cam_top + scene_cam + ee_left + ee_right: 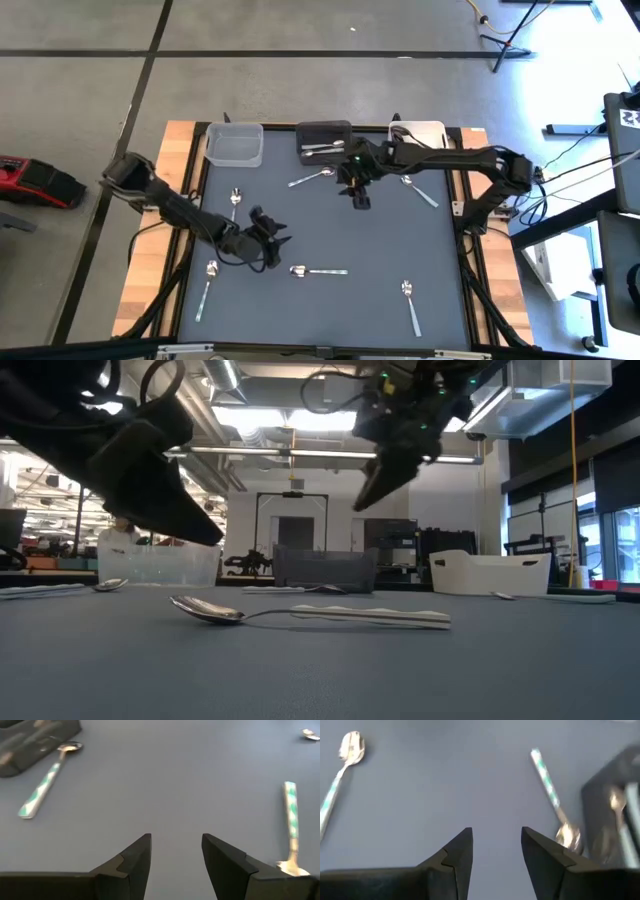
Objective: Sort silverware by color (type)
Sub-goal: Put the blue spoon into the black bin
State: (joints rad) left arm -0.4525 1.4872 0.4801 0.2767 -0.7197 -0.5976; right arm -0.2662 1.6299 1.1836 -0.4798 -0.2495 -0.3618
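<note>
Several slim silver spoons lie flat on the dark mat: one near the black bin [311,179], one near the clear bin [236,200], one at mid-table [318,271] [300,613], and others [207,285] [411,303] [418,190]. More spoons lie inside the black bin [322,148]. My left gripper [275,240] [175,855] hovers open over bare mat, just left of the mid-table spoon [291,825]. My right gripper [357,195] [496,852] hovers open and empty below the black bin [615,805], beside the spoon near it [552,795].
Three bins stand in a row along the far edge: clear [235,145], black [325,140], white [418,135]. Bare mat lies between the two grippers. Wooden table edges flank the mat on both sides [175,180]. Cables and stands fill the floor to the right.
</note>
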